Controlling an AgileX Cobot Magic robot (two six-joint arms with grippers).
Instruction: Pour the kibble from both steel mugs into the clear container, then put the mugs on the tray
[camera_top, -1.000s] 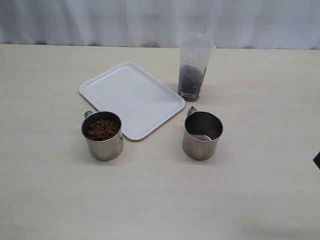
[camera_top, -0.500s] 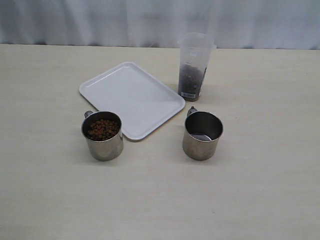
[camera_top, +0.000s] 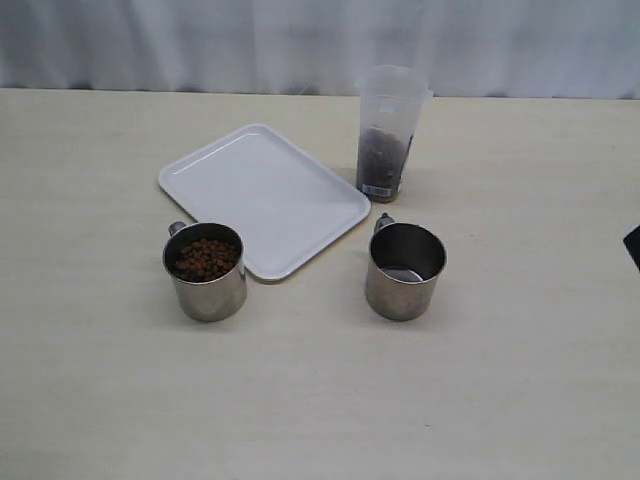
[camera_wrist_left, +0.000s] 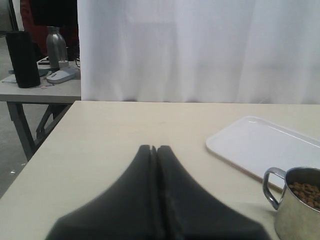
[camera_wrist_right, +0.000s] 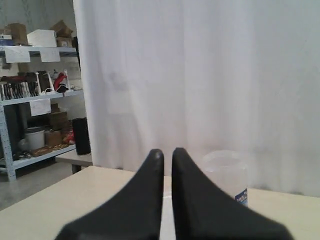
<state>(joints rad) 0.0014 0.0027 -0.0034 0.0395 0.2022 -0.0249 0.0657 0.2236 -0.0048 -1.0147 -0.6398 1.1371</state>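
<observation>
Two steel mugs stand in front of the white tray (camera_top: 262, 197). The left mug (camera_top: 205, 272) holds brown kibble (camera_top: 207, 258); the right mug (camera_top: 405, 271) looks empty. Behind the right mug, the clear container (camera_top: 388, 133) stands with kibble (camera_top: 382, 160) in its lower part. My left gripper (camera_wrist_left: 154, 148) is shut and empty, hanging over bare table beside the full mug (camera_wrist_left: 297, 210) and the tray (camera_wrist_left: 265, 145). Also shut on nothing, my right gripper (camera_wrist_right: 167, 152) points toward the container (camera_wrist_right: 227, 172). A dark bit of the right arm (camera_top: 633, 245) shows at the exterior view's edge.
A white curtain (camera_top: 320, 45) hangs along the table's far edge. Beyond the table's corner, the left wrist view shows a side table (camera_wrist_left: 40, 90) with a bottle and a dark box. Shelving (camera_wrist_right: 35, 100) stands off the table in the right wrist view.
The dark part of the right arm at the right edge left the exterior view, then reappeared higher up. Mugs, tray and container have not moved.
</observation>
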